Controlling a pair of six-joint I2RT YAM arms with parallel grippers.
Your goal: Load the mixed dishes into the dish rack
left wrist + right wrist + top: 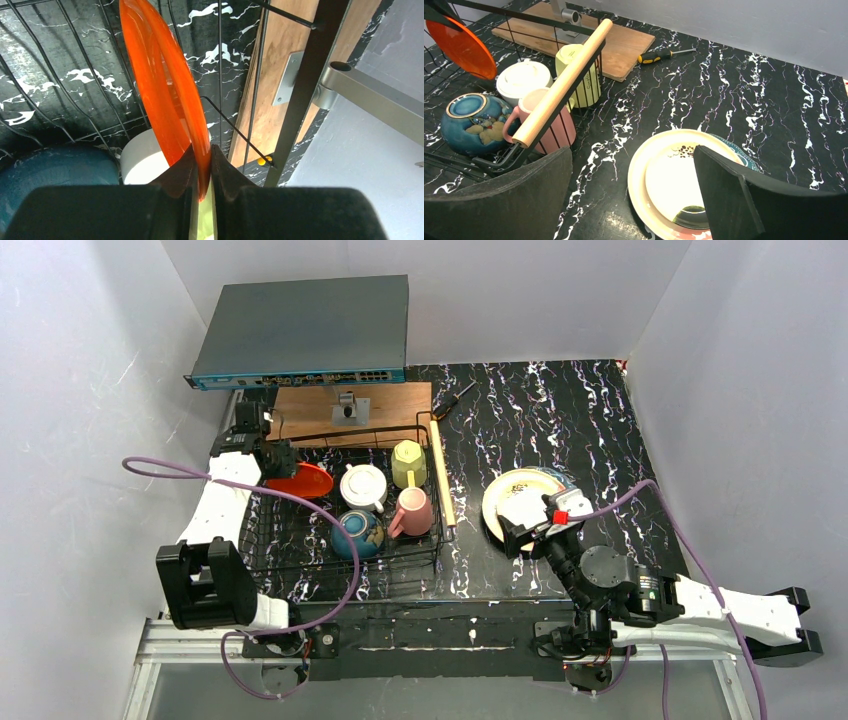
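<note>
black marbled tabletop [560,420] holds the black wire dish rack [300,558]; inside it the left gripper [202,150] pinches an orange round plate [160,75] on edge, likely to stand it upright, while the right gripper [631,155] gapes above a cream round plate [669,175].

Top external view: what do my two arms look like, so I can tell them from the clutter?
Both arms have white link shells with black joints and black motor blocks. A thin purple cable loops along the left arm, another along the right arm, which carries a red tag near its wrist. The fingers are wide matte-black pads.
</note>
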